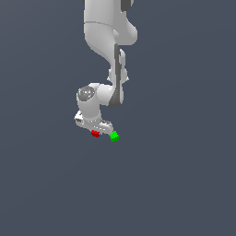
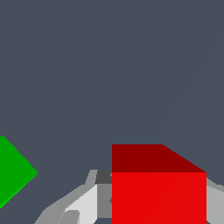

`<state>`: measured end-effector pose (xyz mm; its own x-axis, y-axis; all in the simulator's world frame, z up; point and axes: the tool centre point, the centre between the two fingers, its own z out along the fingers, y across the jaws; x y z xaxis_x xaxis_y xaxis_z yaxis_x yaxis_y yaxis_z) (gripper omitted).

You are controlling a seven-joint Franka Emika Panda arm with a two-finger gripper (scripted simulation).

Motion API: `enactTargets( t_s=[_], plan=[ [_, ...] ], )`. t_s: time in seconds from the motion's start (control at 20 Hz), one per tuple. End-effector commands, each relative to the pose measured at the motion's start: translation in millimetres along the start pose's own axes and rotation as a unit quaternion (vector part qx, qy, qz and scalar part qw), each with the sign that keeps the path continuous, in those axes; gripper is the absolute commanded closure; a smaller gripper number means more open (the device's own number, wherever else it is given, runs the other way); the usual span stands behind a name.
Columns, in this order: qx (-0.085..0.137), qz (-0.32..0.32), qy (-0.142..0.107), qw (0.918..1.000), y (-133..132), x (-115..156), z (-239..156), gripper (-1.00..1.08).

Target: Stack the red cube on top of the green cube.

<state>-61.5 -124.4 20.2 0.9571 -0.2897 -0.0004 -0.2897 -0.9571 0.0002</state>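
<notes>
Red cube [image 2: 159,192] sat between the gripper's [image 1: 95,131] 2 fingers [image 2: 83,203], which pinched it. Green cube [image 1: 114,136] lay just beside it, toward the exterior view's right.

green cube [image 1: 114,136] sits just beside red cube [image 1: 95,133], small gap between, looks passable but hard to judge. Floor [image 1: 175,184] around both open.

We see a bright red cube [image 1: 95,133] with a darker red shaded face, a plain bright green cube [image 1: 114,136], a white and grey arm [image 1: 103,55] with dark joints, and a uniform slate-grey floor [image 1: 184,184].
</notes>
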Motion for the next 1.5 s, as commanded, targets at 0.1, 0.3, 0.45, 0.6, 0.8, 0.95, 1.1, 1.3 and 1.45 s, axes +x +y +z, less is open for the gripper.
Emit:
enactTargets(
  t_s=[0.1, 0.3, 0.45, 0.6, 0.8, 0.95, 1.1, 1.3, 1.45],
  plan=[
    [0.0, 0.0, 0.0, 1.0, 0, 0, 0, 1.08],
    [0.0, 0.0, 0.0, 1.0, 0, 0, -2, 1.08],
    [0.0, 0.0, 0.0, 1.0, 0, 0, -10, 1.08],
    [0.0, 0.0, 0.0, 1.0, 0, -1, -22, 1.08],
    [0.0, 0.0, 0.0, 1.0, 0, -1, -47, 1.08],
    [0.0, 0.0, 0.0, 1.0, 0, -1, -67, 1.08],
    [0.0, 0.0, 0.0, 1.0, 0, -1, -82, 1.08],
    [0.0, 0.0, 0.0, 1.0, 0, -1, -95, 1.08],
    [0.0, 0.0, 0.0, 1.0, 0, -1, -98, 1.08]
  ],
)
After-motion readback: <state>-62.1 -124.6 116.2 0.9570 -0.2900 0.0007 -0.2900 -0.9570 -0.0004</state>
